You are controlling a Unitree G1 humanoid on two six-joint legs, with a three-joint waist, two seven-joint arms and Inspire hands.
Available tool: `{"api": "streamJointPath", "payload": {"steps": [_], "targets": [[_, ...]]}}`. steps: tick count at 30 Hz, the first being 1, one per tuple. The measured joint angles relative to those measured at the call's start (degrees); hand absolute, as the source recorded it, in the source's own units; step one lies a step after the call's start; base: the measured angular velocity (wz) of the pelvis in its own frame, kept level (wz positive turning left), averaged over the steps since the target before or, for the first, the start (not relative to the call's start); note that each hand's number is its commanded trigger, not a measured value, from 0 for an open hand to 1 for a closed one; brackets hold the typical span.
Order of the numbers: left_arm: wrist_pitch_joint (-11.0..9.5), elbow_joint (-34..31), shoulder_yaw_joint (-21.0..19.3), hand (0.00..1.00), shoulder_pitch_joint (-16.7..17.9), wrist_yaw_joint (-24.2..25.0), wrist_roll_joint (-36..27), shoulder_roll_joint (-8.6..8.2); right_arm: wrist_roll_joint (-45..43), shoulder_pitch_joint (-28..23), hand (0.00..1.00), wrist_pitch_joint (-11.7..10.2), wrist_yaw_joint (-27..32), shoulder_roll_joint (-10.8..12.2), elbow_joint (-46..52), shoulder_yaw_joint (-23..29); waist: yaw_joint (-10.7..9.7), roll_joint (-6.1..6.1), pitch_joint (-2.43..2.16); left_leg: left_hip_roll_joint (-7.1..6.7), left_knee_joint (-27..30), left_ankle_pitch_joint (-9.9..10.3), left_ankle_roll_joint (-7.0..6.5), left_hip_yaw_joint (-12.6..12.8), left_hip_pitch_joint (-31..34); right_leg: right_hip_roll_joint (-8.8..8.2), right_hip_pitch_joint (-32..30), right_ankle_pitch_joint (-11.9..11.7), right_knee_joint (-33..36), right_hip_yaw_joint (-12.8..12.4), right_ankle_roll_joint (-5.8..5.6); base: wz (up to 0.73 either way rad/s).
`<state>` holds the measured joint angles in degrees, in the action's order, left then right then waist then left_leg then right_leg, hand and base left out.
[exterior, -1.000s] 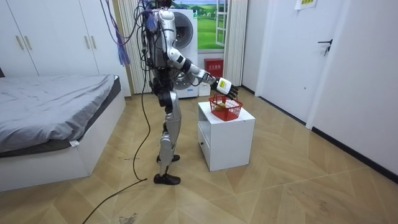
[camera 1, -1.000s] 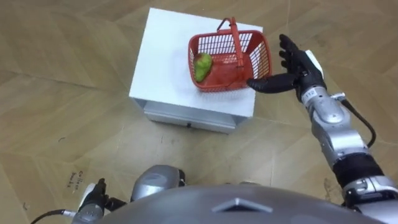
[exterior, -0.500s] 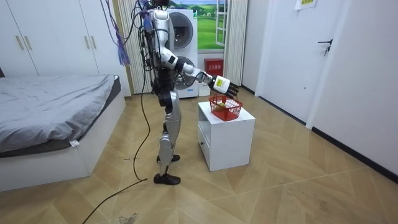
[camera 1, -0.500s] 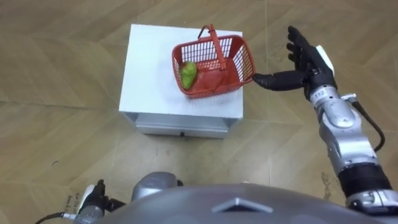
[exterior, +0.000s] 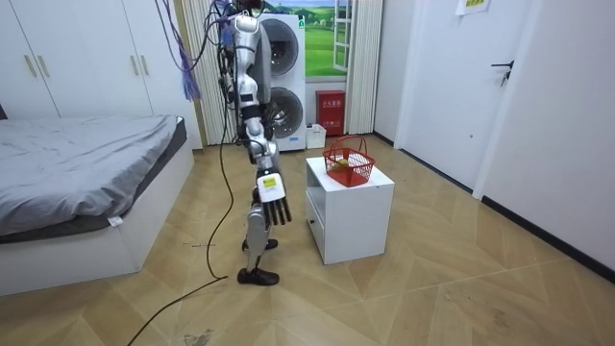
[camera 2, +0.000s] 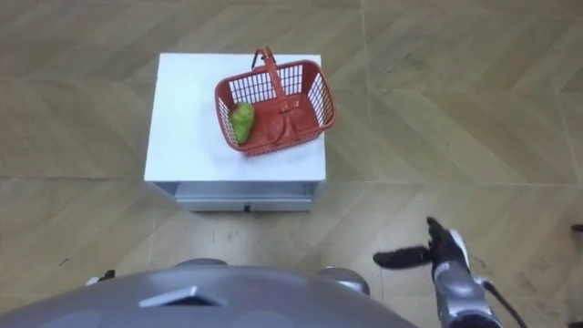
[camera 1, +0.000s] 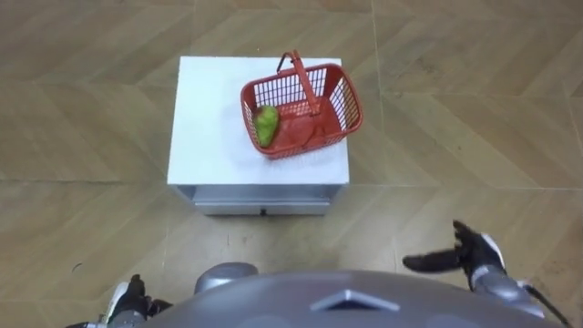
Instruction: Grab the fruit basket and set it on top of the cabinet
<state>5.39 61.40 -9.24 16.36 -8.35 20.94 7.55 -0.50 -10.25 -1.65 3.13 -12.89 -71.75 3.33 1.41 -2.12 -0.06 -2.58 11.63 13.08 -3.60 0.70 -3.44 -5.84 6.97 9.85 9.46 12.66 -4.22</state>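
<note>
One red fruit basket (camera 1: 301, 111) stands on the white cabinet (camera 1: 214, 118), toward its far right corner, with one side close to the right edge. Its handle (camera 1: 305, 80) stands upright over the middle — free to be taken from above. A green fruit (camera 1: 266, 125) lies inside against the wall nearest the cabinet's left edge, so the load would likely hang a little to that side when lifted.

The right hand (camera 1: 465, 257) hangs low at the robot's side, well short of the cabinet's near edge, fingers straight and thumb spread, holding nothing. The left hand (camera 1: 130, 301) shows low on the other side; I cannot tell how its fingers lie. In the room view the robot stands upright just beside the cabinet — near enough, I judge, to reach the handle with the right arm.
</note>
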Motion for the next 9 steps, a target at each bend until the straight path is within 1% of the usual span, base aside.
{"api": "streamJointPath", "payload": {"steps": [1,2,3,5,7,9], "targets": [[0.7,0.4,0.0,0.0,-0.1,0.0,0.0,-0.2,-1.2,-0.5,0.0,1.3,0.0,0.2,-2.6,0.1,-0.2,0.1,-0.03,-0.03,-0.1,0.0,-0.01,-0.5,-0.3,0.0,0.4,0.1,0.0,-0.1,-0.09,0.1],[1.2,0.4,0.0,0.0,-0.2,0.0,0.0,-0.21,-2.3,-1.3,0.0,2.8,-0.1,0.8,-4.0,0.1,-0.3,0.25,-0.18,-0.01,0.0,0.0,0.02,-0.9,-0.5,0.02,0.7,0.1,0.0,0.0,-0.09,0.11],[1.4,0.4,-0.1,0.0,-0.2,0.0,0.0,-0.21,-2.5,-1.7,0.0,3.5,-0.2,1.2,-4.4,0.1,-0.3,0.11,-0.07,0.0,0.0,0.0,0.03,-1.0,-0.7,0.06,0.9,0.1,0.0,0.0,-0.09,0.06],[1.8,0.5,-0.1,0.0,-0.1,0.4,-0.1,-0.28,-4.5,-2.5,0.0,5.9,-1.1,2.5,-5.0,0.2,-0.3,0.19,0.02,0.05,0.0,0.1,0.17,-1.1,-1.3,0.18,1.3,0.1,0.0,0.0,-0.08,-0.03],[1.8,0.5,-0.1,0.0,-0.4,0.9,-0.1,-0.33,-6.0,-2.4,0.0,7.3,-1.5,3.3,-5.0,0.5,-0.5,0.38,0.14,0.07,0.1,0.1,0.18,-0.9,-1.3,0.16,1.3,0.1,0.0,-0.2,-0.08,-0.07],[1.9,0.5,0.1,0.0,-0.5,1.7,0.0,-0.4,-7.0,-2.0,0.0,8.5,-2.2,3.5,-4.4,0.4,-0.8,0.81,0.1,0.02,0.3,0.1,0.18,-0.6,-1.4,0.12,1.4,0.1,0.2,-0.3,-0.08,-0.06]]}}
